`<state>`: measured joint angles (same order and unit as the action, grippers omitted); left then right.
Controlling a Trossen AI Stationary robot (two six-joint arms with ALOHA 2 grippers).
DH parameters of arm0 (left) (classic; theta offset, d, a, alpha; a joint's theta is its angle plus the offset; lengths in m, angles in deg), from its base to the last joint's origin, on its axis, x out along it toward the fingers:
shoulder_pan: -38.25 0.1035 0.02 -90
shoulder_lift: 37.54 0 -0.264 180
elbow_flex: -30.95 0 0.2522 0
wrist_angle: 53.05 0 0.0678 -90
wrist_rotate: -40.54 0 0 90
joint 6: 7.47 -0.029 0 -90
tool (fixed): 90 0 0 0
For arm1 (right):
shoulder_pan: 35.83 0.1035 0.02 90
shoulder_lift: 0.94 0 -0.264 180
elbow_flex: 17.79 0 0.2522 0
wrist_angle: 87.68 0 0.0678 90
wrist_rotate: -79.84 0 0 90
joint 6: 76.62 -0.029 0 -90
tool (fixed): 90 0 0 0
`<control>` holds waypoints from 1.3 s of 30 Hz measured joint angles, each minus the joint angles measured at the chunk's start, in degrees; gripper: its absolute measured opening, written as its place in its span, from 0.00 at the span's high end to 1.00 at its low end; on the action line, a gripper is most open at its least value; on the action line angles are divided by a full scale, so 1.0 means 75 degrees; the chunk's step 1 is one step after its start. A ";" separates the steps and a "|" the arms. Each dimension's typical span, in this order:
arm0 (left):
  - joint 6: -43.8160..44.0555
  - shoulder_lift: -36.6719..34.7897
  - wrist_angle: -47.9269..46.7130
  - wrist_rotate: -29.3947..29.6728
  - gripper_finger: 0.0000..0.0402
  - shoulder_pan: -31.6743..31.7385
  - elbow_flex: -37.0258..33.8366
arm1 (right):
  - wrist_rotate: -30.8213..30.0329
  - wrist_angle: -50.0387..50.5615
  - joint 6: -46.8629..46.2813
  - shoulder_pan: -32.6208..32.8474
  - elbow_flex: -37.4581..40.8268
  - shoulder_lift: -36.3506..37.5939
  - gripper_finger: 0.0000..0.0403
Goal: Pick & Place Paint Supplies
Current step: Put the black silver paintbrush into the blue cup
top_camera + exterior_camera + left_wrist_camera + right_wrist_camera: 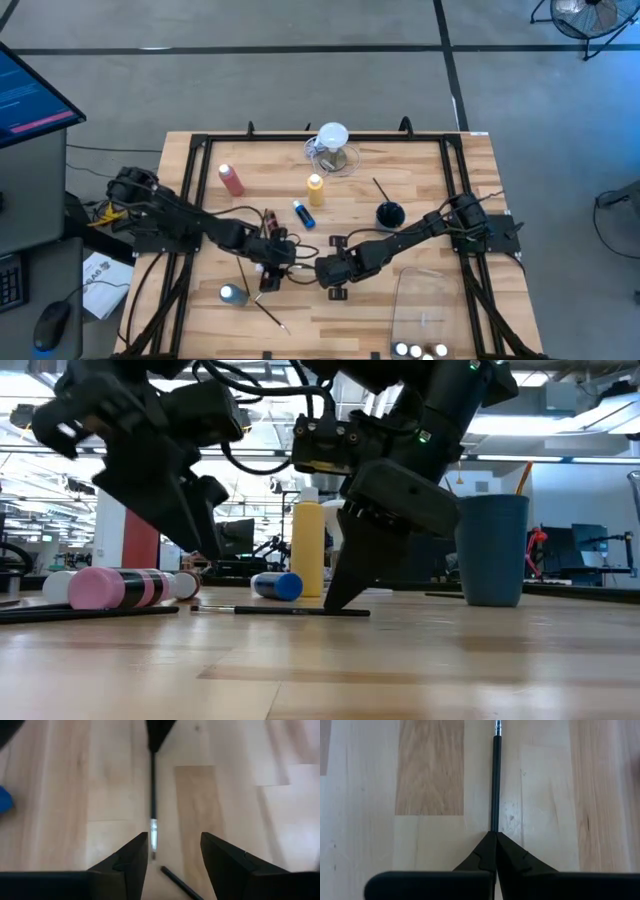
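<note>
A thin dark paintbrush (pixel 296 270) lies on the table's middle between my two grippers. My right gripper (pixel 322 270) is shut on its handle end. My left gripper (pixel 172 852) is open above the brush's other end; the silver ferrule (pixel 153 831) shows between its fingers, and I cannot tell whether they touch it. A second brush (pixel 266 306) lies nearer the front edge. A pink-red bottle (pixel 232 180), a yellow bottle (pixel 315 188) and a blue bottle (pixel 303 214) are farther back. A small white-capped bottle (pixel 232 294) sits front left. My right gripper pinches the brush's handle at its free end (pixel 494 827) between its two fingertips. The fingers slant down from the table's right side and run along the brush, not across it. The brush (pixel 290 611) lies flat on the table.
A dark blue cup (pixel 390 214) with a brush in it stands right of centre. A clear jug with a white round top (pixel 332 145) is at the back. A clear box (pixel 425 300) at the front right holds several small white-capped bottles (pixel 420 350).
</note>
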<state>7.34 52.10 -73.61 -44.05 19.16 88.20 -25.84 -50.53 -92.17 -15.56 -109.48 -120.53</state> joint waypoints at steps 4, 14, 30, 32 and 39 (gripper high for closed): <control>0.0001 0.0145 0.0022 0.0047 0.57 0.0000 0.0000 | -0.0001 -0.0012 0.0000 0.0001 -0.0001 0.0009 1.00; 0.0000 0.0221 0.0101 0.0080 0.58 0.0166 0.0000 | -0.0149 -0.0064 -0.0006 0.0038 -0.0017 0.0026 1.00; -0.0205 0.1009 0.0186 -0.0378 0.58 0.0344 0.0059 | -0.0266 -0.0120 -0.0007 0.0039 -0.0029 0.0038 1.00; -0.0180 0.1134 0.0224 -0.0358 0.58 0.0344 0.0134 | -0.0318 -0.0113 -0.0006 0.0044 -0.0029 0.0038 1.00; -0.0119 0.1183 0.0227 -0.0343 0.69 0.0347 0.0184 | -0.0321 -0.0064 -0.0009 0.0044 -0.0029 0.0038 1.00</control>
<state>6.45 60.98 -71.91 -46.63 21.76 89.58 -28.24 -51.01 -92.24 -15.23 -109.70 -120.25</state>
